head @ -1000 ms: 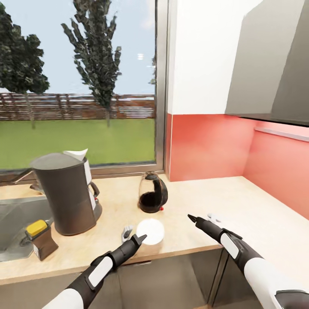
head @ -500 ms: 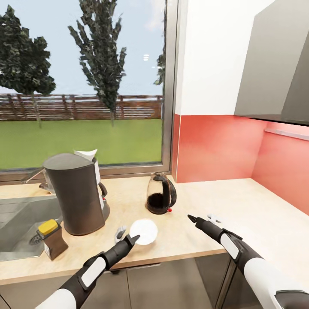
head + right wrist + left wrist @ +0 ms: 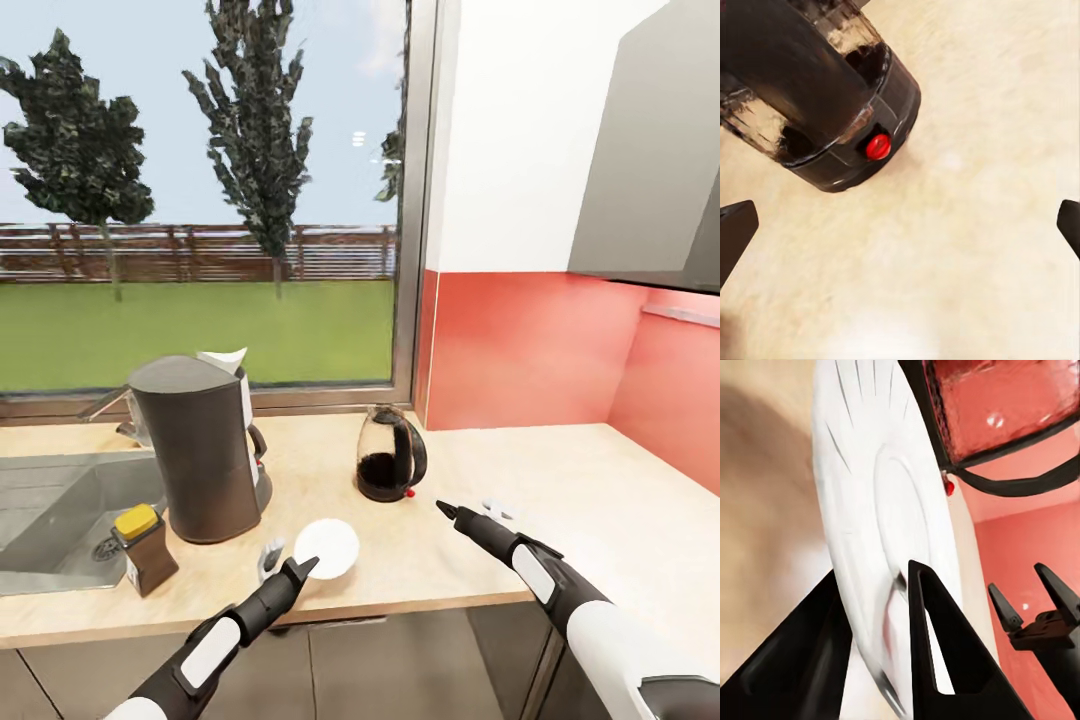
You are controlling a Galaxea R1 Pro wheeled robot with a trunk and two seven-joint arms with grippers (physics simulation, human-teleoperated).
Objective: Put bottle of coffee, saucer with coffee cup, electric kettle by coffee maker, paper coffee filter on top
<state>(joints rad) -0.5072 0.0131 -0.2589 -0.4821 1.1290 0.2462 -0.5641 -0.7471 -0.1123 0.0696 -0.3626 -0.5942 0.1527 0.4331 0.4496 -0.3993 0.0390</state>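
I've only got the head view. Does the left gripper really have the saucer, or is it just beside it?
Observer: In the left wrist view, the saucer has its rim between the two fingers of the left gripper, one on each face.
Operator: Is the right gripper carrying anything?
Observer: No. The right wrist view shows the right gripper wide open, with bare kitchen countertop between its tips.
Operator: What's ahead of it?
Observer: The dark base of the electric kettle, with its red dot facing that camera.
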